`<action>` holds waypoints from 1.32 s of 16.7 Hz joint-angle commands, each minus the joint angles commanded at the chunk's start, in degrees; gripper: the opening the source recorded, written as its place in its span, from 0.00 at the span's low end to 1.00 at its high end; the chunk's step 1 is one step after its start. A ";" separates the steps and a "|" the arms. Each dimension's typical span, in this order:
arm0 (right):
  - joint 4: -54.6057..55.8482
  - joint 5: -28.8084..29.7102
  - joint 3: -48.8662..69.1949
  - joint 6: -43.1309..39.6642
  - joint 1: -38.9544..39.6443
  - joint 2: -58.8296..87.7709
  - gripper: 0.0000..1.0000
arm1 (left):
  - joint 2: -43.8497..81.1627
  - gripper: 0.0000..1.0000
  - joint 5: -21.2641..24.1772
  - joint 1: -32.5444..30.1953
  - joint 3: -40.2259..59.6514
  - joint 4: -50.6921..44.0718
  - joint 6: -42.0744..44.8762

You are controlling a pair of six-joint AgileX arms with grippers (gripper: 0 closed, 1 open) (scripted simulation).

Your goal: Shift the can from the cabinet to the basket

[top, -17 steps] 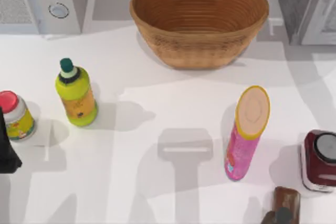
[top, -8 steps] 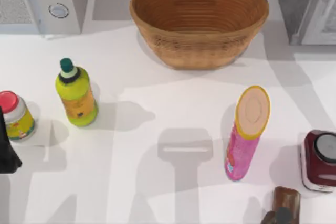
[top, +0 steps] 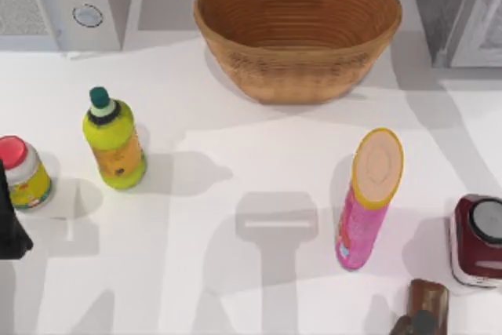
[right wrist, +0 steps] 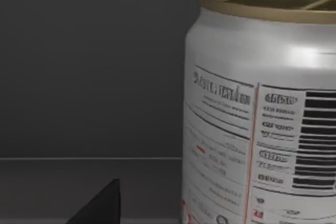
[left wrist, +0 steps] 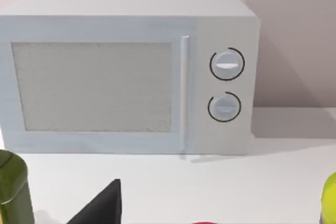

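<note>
One can (right wrist: pixel 262 108) upright before your right wrist camera, close, against dark grey cabinet (right wrist: pixel 89 66) wall. Right fingers: cannot tell. Left arm (top: pixel 9 225) parked at table's left edge, fingers: cannot tell. Basket (top: pixel 298 33) at far centre.

A white table (top: pixel 235 288) is filling the top view, with soft grey shadows lying across it in broad bands. Behind it a plain, pale pinkish-grey wall (left wrist: pixel 294 35) is rising. A white microwave (left wrist: pixel 131 72) with two round knobs is sitting on the table's far left corner, against that wall.
</note>
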 joint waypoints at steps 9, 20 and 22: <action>0.06 -1.95 7.32 0.01 -2.08 7.37 1.00 | 0.00 1.00 0.00 0.00 0.00 0.00 0.00; 0.06 -1.95 7.32 0.01 -2.08 7.37 0.17 | 0.00 1.00 0.00 0.00 0.00 0.00 0.00; 0.06 -1.95 7.32 0.01 -2.08 7.37 0.02 | 0.00 1.00 0.00 0.00 0.00 0.00 0.00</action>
